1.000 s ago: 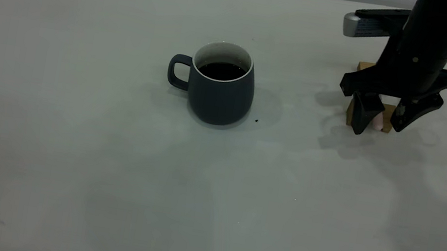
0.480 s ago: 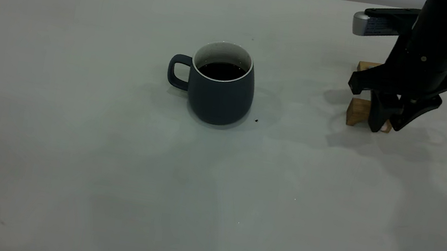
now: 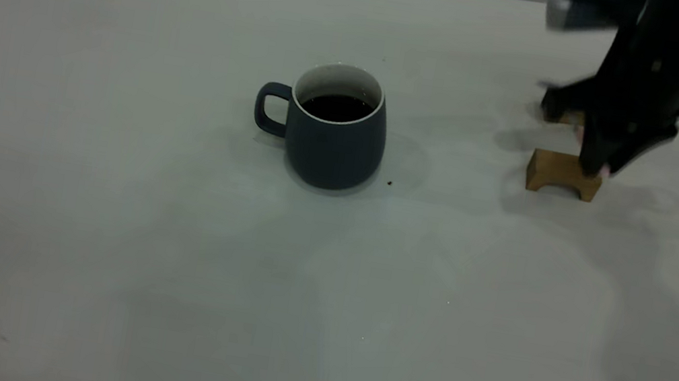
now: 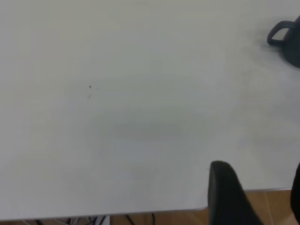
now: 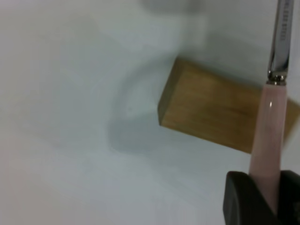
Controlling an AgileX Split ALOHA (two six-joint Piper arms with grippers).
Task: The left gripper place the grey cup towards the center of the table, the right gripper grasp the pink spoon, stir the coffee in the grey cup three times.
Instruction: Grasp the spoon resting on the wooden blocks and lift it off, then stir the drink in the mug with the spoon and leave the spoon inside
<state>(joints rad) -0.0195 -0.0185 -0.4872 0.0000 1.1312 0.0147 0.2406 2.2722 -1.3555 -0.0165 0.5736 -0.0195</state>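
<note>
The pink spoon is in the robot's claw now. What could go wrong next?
The right gripper pinches only the very end of the pink spoon, so the spoon might swing or slip out. The grey cup is fairly full of coffee, so stirring could splash it onto the table.

A lab-like test bench: bare pale table (image 3: pixel 104 214), robot arm, plain wall.

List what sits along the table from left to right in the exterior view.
grey cup with coffee → tan wooden block → right claw shut on the pink spoon.
</note>
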